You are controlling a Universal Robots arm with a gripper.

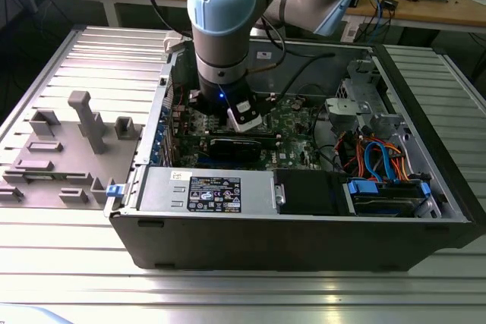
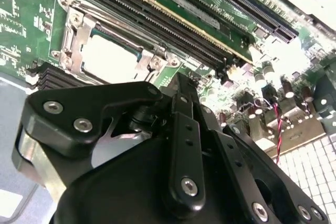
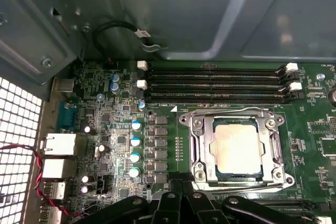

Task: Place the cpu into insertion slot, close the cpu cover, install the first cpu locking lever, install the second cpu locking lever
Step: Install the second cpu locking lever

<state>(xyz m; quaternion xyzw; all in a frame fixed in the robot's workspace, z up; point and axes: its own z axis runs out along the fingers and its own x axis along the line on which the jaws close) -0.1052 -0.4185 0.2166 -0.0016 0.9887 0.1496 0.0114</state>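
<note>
A lab: open computer case point(image 1: 304, 240) on slatted aluminium table point(image 1: 228, 294) (cluttered workbenches point(image 1: 425, 5) behind).

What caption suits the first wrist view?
The cpu sits in the insertion slot under the closed cpu cover.

Lit evenly from overhead in the exterior view; soft sheen along the ribbed metal bench point(image 1: 243, 294). Light shade inside the computer case point(image 1: 304, 248). Washed-out glare on the chip point(image 2: 107, 59) in the second wrist view, with mild softness there. Sharper, dimmer in the first wrist view.
</note>
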